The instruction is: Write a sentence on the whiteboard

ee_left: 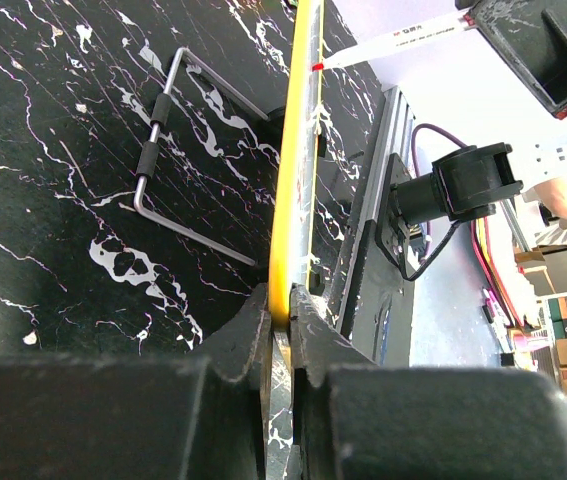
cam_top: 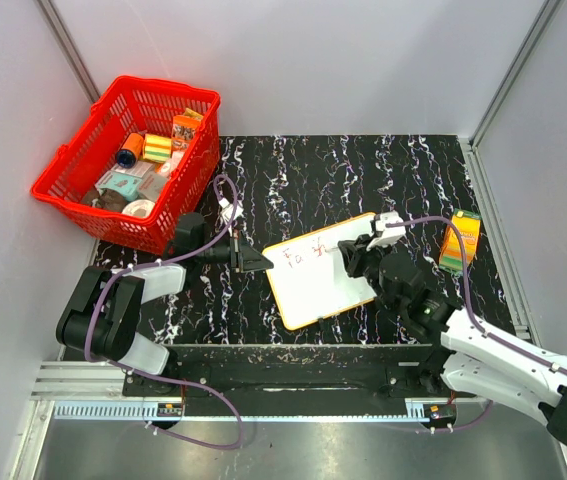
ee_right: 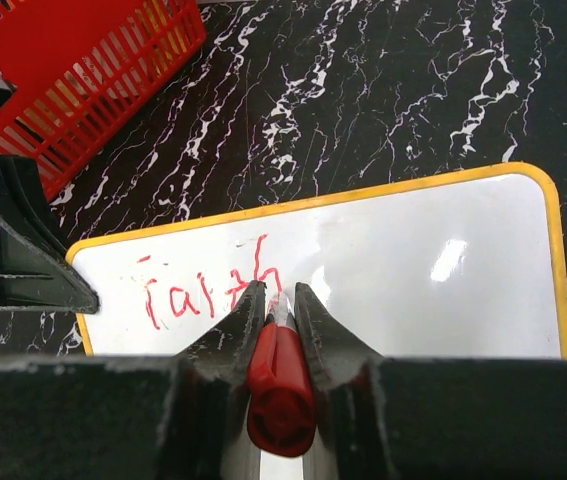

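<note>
The whiteboard (cam_top: 323, 285), white with an orange-yellow rim, is held up over the black marble table. My left gripper (cam_top: 263, 262) is shut on its left rim; the left wrist view shows the yellow edge (ee_left: 294, 190) pinched between the jaws of that gripper (ee_left: 281, 308). My right gripper (cam_top: 351, 250) is shut on a red marker (ee_right: 281, 375), its tip down on the board (ee_right: 413, 270) between the fingertips of the gripper (ee_right: 280, 290). The sentence (ee_right: 208, 295) is one short line of red lettering reading about "faith", just left of the tip. It also shows in the top view (cam_top: 306, 254).
A red basket (cam_top: 68, 185) with several small items stands at the back left. An orange-and-green box (cam_top: 460, 240) lies right of the board. A bent wire stand (ee_left: 178, 150) lies on the table by the board's edge. Grey walls close both sides.
</note>
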